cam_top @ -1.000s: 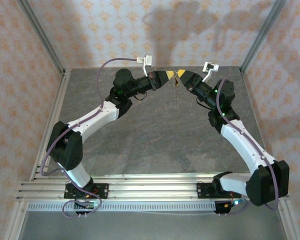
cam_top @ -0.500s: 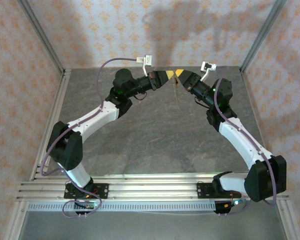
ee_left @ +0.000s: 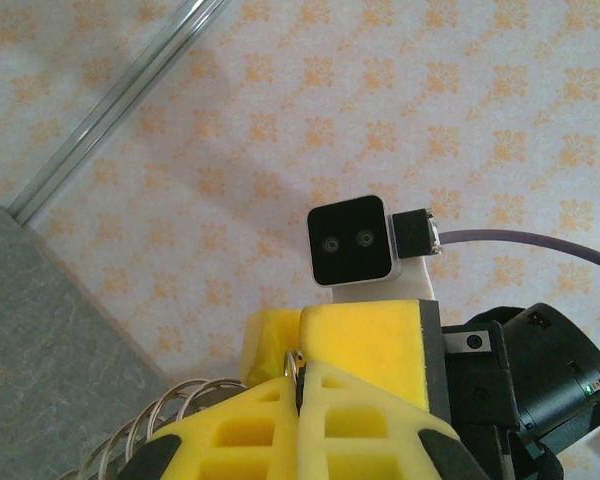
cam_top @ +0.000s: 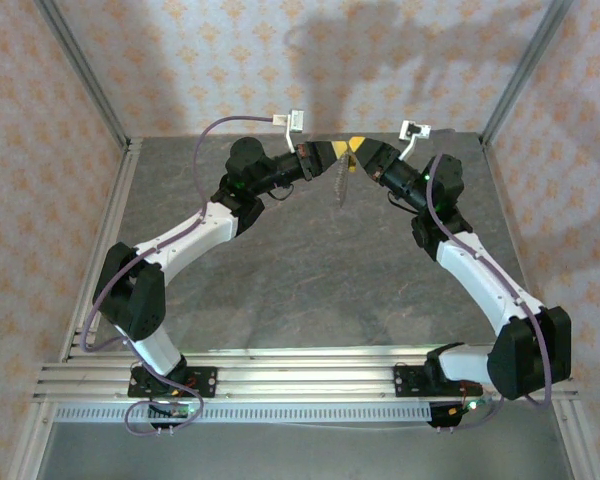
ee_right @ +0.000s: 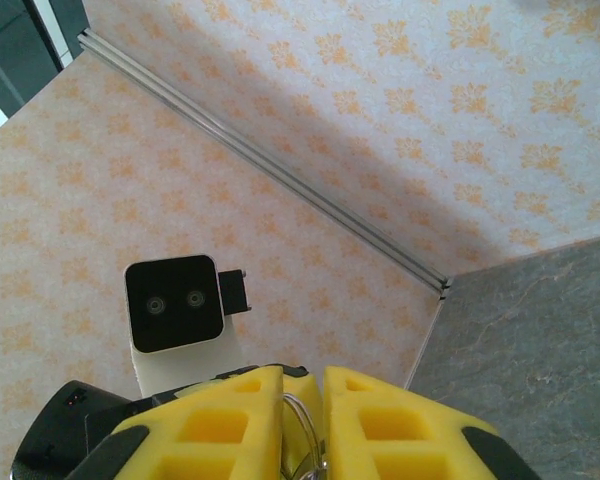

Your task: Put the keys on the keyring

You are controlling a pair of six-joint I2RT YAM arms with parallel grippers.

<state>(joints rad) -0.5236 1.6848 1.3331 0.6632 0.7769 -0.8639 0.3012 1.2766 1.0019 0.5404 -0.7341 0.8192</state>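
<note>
1. The left claw [cam_top: 334,152] and the right claw [cam_top: 357,148] meet tip to tip, raised over the far end of the table [cam_top: 310,280].
2. The keyring [cam_top: 343,182] hangs from that meeting point as a thin brownish-grey strand. Its long axis drops from the tips toward the table. It lies between the two claws, about as near to one as to the other.
3. The left claw is closed. In the left wrist view its yellow fingers [ee_left: 390,405] press together on a small metal ring [ee_left: 293,364]. A coil of wire [ee_left: 145,430] trails off beside them, seemingly part of the keyring.
4. The right claw's jaws stand a narrow slit apart, with a thin wire loop [ee_right: 302,425] rising in the slit. Whether they pinch it or merely flank it I cannot tell.
5. I cannot pick out the key. It may be lost against the yellow fingers.
6. Both arms stretch forward with elbows out and forearms converging, so the claws face each other nose to nose. The left wrist view looks straight at the right arm's camera [ee_left: 352,243].
7. The coming move likely turns on that tiny gap at the tips. The right claw must line up with the ring the left one pinches, across the hanging strand.
</note>
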